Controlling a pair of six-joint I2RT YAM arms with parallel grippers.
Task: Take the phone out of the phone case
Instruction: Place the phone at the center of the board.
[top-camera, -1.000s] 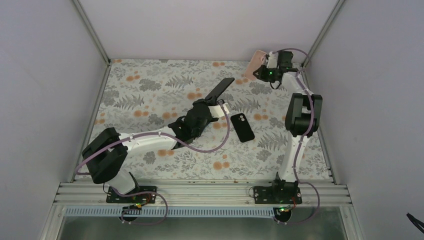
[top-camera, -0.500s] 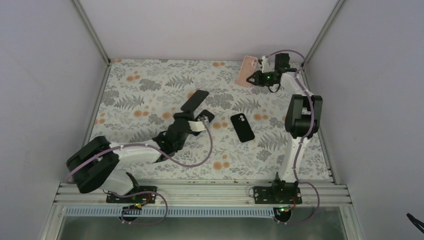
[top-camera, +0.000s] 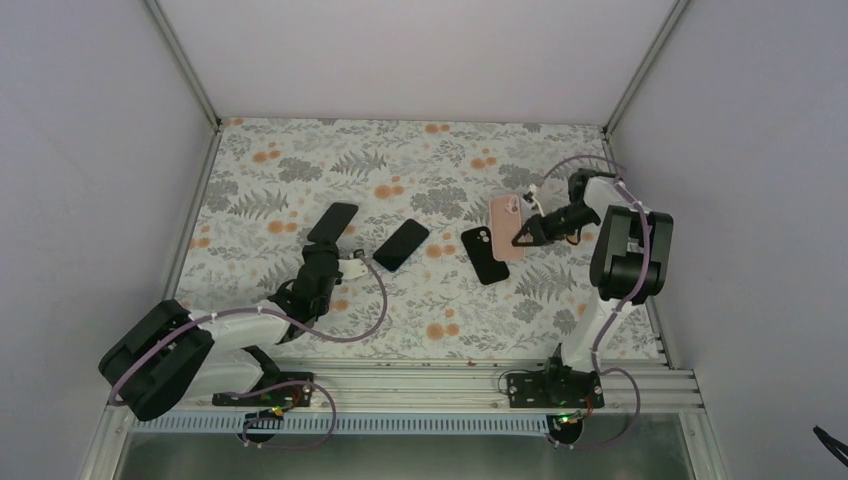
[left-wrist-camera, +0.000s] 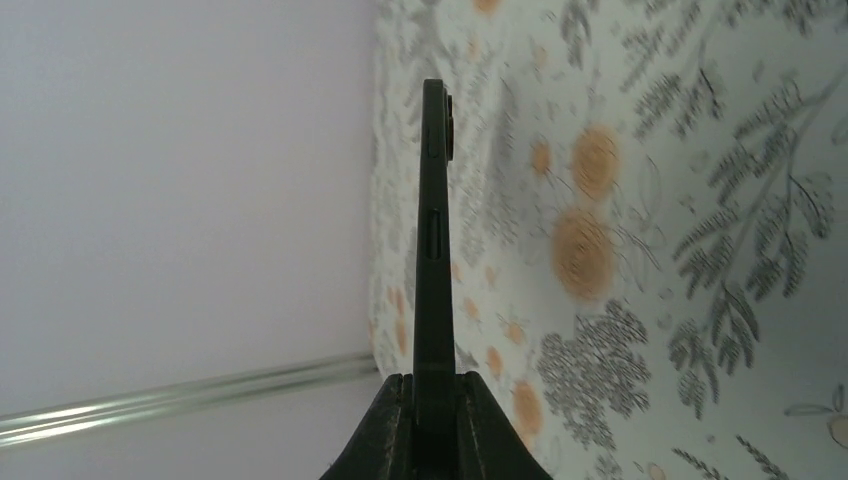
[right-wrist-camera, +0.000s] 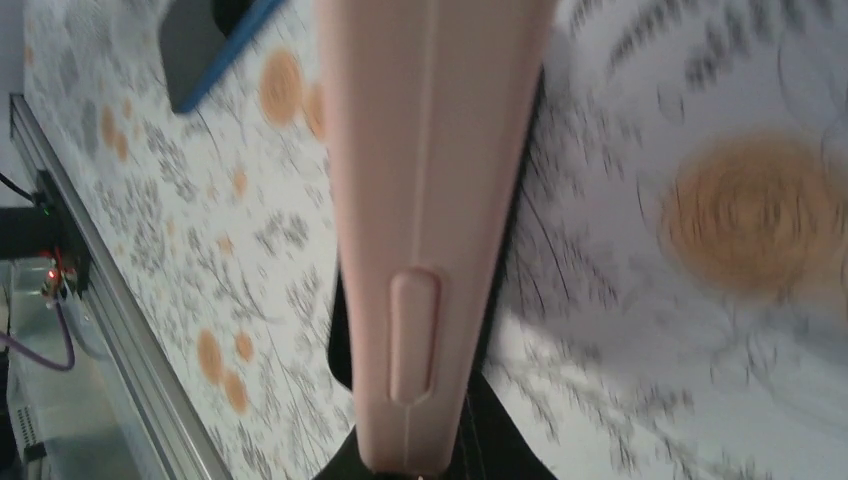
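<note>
Left hand (top-camera: 320, 252) is clamped on the phone (top-camera: 333, 222), its long axis running out toward 1 o'clock. My right hand (top-camera: 524, 236) pinches the phone case (top-camera: 507, 217), well apart at 3 o'clock.

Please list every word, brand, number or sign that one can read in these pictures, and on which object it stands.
None can be read.
The phone, the phone case, the middle black slab and the black slab with the camera cut-out show no lettering; the cloth bears only leaves and flowers.
</note>
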